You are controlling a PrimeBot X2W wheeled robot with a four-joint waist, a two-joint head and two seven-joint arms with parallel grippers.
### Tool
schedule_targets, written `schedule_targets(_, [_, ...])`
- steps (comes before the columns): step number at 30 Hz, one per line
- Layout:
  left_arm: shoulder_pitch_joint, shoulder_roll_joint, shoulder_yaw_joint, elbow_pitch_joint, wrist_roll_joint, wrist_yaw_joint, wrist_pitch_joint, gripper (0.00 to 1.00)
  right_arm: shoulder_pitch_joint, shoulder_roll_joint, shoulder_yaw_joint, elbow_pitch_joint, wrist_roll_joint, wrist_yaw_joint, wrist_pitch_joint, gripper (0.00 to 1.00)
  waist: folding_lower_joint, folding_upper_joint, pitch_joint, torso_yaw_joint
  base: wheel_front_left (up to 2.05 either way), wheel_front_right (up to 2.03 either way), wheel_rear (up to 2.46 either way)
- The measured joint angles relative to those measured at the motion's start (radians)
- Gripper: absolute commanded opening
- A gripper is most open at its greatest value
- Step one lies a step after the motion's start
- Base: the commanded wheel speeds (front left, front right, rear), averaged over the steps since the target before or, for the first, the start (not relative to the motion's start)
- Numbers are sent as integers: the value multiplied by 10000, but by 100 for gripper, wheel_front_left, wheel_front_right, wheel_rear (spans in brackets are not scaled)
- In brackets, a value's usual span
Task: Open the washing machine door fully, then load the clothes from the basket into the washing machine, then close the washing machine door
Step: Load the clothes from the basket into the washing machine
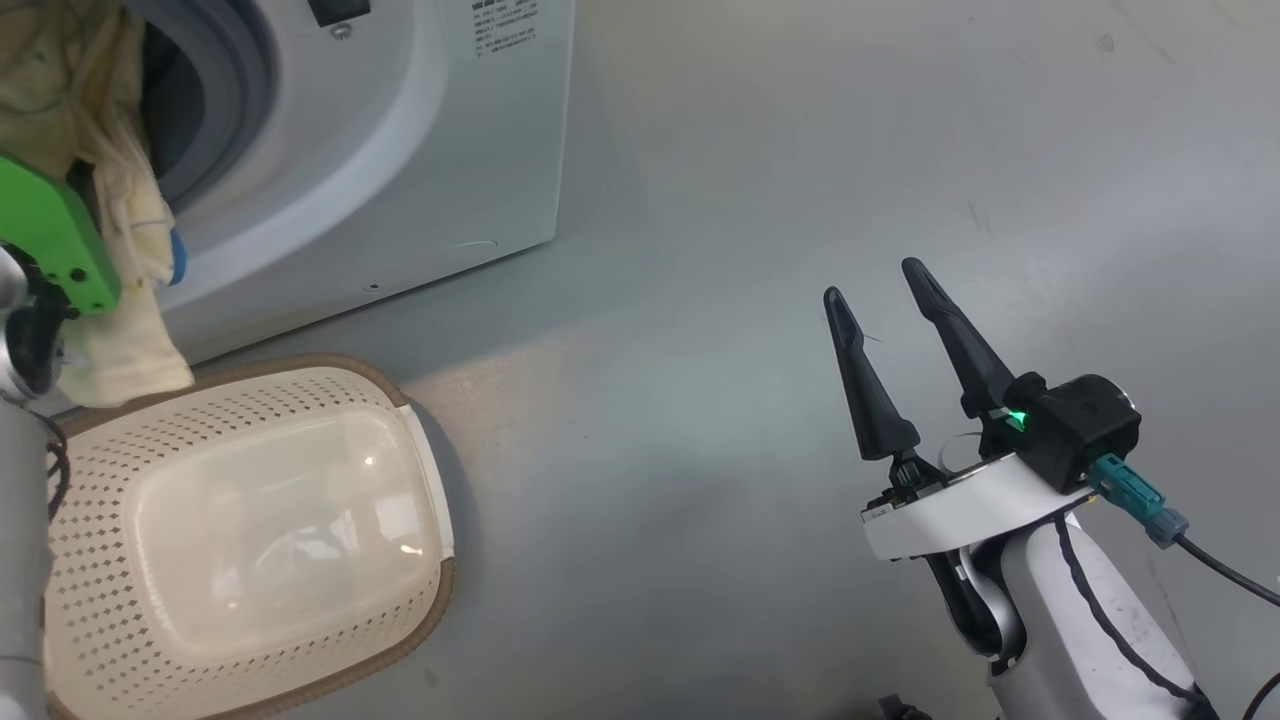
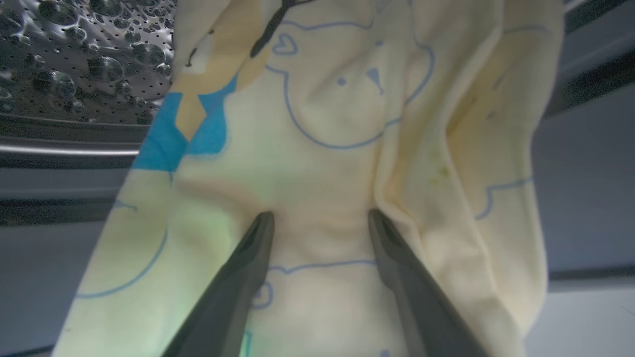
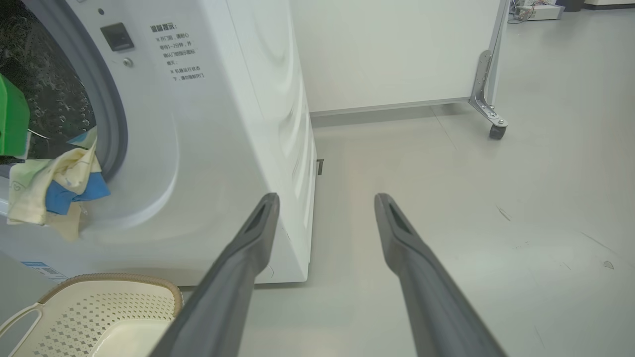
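The washing machine (image 1: 400, 150) stands at the upper left with its grey-ringed opening showing; its door is out of view. Cream clothes (image 1: 110, 250) with a blue piece (image 3: 74, 193) hang over the lower lip of the opening, half inside. My left gripper (image 2: 320, 214) is open at the opening, its fingers spread against the cream printed cloth (image 2: 337, 148), with the steel drum (image 2: 74, 59) beyond. The basket (image 1: 90, 560) sits on the floor below the opening with nothing showing in it. My right gripper (image 1: 871, 280) hovers open over bare floor, far right of the machine (image 3: 223, 124).
A white panel on a caster wheel (image 3: 491, 129) stands behind the machine's right side. Grey floor stretches to the right of the machine and the basket rim (image 3: 114, 278). A cable (image 1: 1220, 570) trails from my right wrist.
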Motion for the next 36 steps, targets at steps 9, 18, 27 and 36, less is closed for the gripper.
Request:
schedule_targets(9, [-748,171,130,443,-268,82,1400,0,-159,77,8,171,98,2,-27,100,0,0,180,-175,0,0,0])
schedule_targets(18, [-1149,174,140,345,-268,82,1254,0,-167,123,-15,163,100,2,-27,100,0,0,202,-152,0,0,0])
schedule_targets(27, [-2033,704,186,-336,117,86,320,0,-332,151,65,104,111,2,-29,100,0,0,388,-243,0,0,0])
schedule_targets(36, [-3004,1469,153,-1183,1091,259,-1112,0,-418,188,196,-71,339,2,-29,100,-1,0,843,-613,0,0,0])
